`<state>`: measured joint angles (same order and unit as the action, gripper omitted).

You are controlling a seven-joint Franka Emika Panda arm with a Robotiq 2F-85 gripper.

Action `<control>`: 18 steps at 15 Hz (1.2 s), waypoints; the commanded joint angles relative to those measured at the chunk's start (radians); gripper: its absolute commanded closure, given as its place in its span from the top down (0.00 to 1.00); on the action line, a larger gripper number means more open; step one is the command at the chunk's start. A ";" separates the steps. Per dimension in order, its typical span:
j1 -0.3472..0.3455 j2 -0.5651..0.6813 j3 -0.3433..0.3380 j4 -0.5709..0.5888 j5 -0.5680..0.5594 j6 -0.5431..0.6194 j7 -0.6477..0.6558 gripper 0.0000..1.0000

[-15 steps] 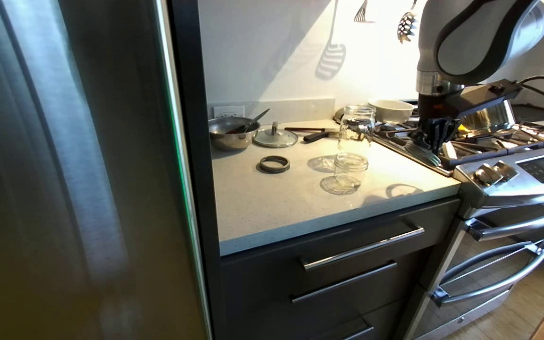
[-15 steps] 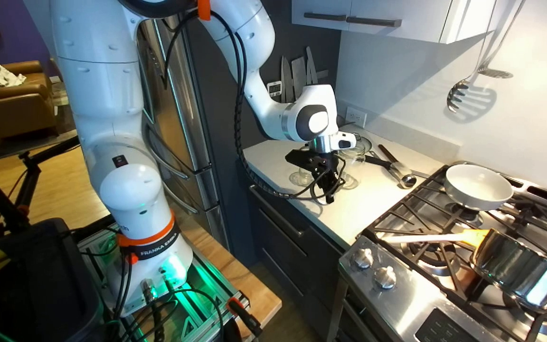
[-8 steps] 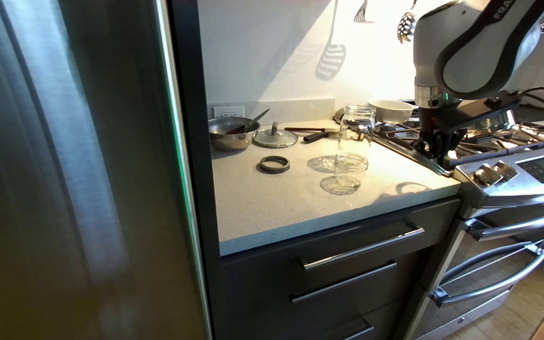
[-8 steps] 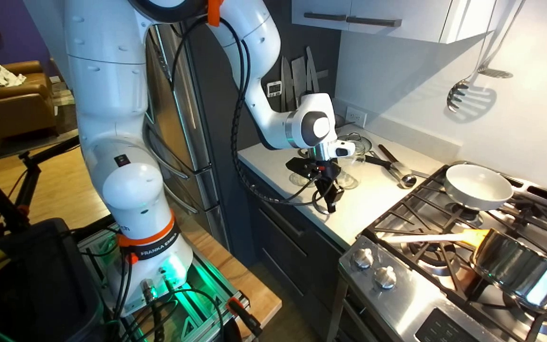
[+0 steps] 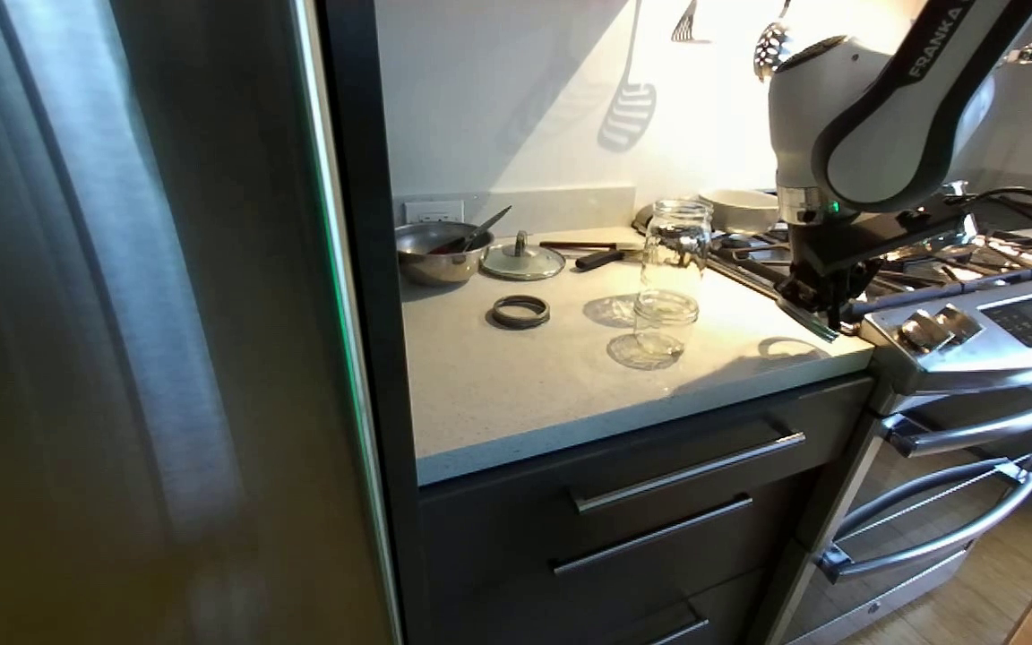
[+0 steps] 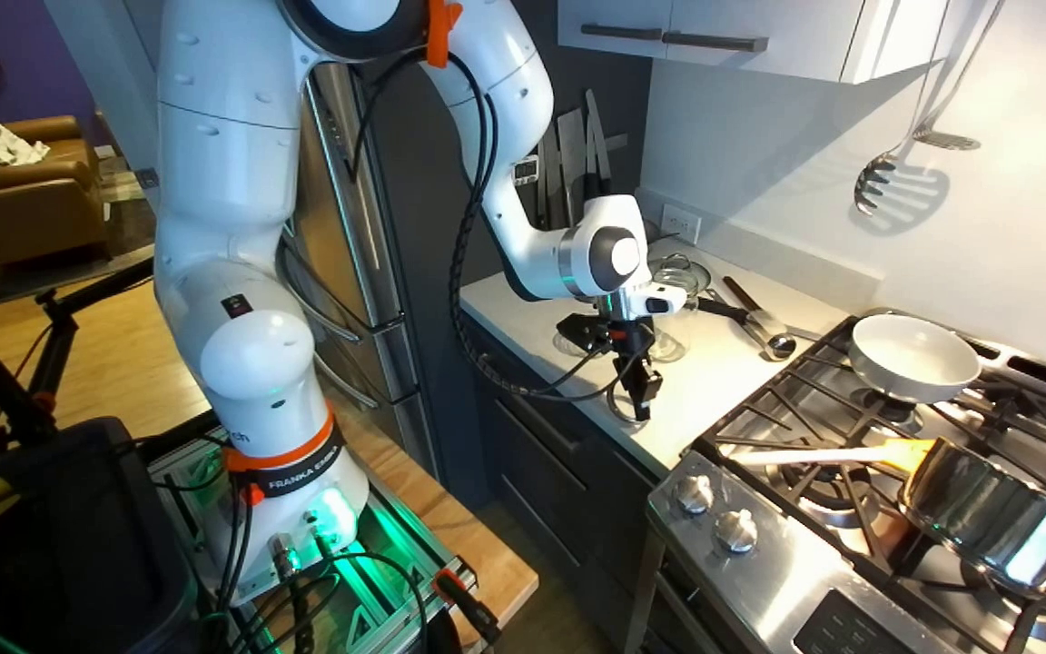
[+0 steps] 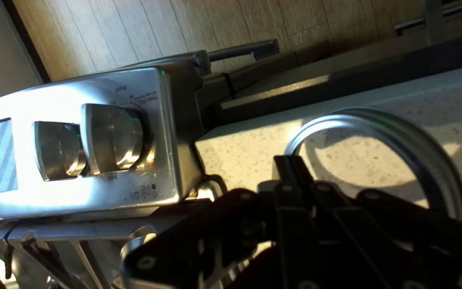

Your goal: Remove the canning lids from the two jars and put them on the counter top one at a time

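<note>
1. As you look through the wrist view, your black two-fingered gripper (image 7: pixel 290 161) has its tips nearly together, pinching the edge of a thin, dark metal ring band (image 7: pixel 417 148).

2. You are holding that band tilted, its hoop reaching out to one side of the gripper, over the smooth, pale grey-white slab desk (image 5: pixel 516 394) and near the front edge. Whether the band's lowest edge touches the desk, you cannot tell from these views.

3. Toward the picture's left from the gripper in an exterior view, you see a round, wide-mouthed clear glass jar (image 5: pixel 664 329) standing upright on the desk; a second clear glass jar (image 5: pixel 677 249) stands upright farther back, and the two overlap in that view.

4. Past both jars from the gripper, your other dark metal ring band (image 5: pixel 521 322) lies flat on the desk, well apart from the gripper.

5. Beyond that, toward the back of the desk, sits a see-through round glass lid (image 5: pixel 520 262) with a knob, and just beside it a steel pan (image 5: pixel 446 269).

6. On the gripper's other side, close by, you have the steel gas stove (image 6: pixel 795 568) with black grates; farther from the gripper it carries a round white bowl (image 6: pixel 909 363) and a polished steel pot (image 6: pixel 991 510).
</note>
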<state>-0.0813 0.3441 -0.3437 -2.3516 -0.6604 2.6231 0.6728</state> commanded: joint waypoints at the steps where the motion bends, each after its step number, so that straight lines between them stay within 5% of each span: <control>1: 0.023 0.058 -0.024 0.043 -0.016 0.015 0.043 0.01; 4: 0.023 0.084 -0.022 0.066 -0.002 0.014 0.034 0.01; 7: 0.024 0.108 -0.021 0.082 0.007 0.017 0.026 0.15; 10: 0.027 0.121 -0.025 0.091 0.008 0.021 0.028 0.10; 12: 0.035 0.113 -0.032 0.087 0.001 0.026 0.036 0.35; 18: 0.079 0.021 -0.047 0.050 -0.011 0.000 0.046 0.77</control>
<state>-0.0372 0.4271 -0.3729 -2.2649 -0.6591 2.6426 0.6999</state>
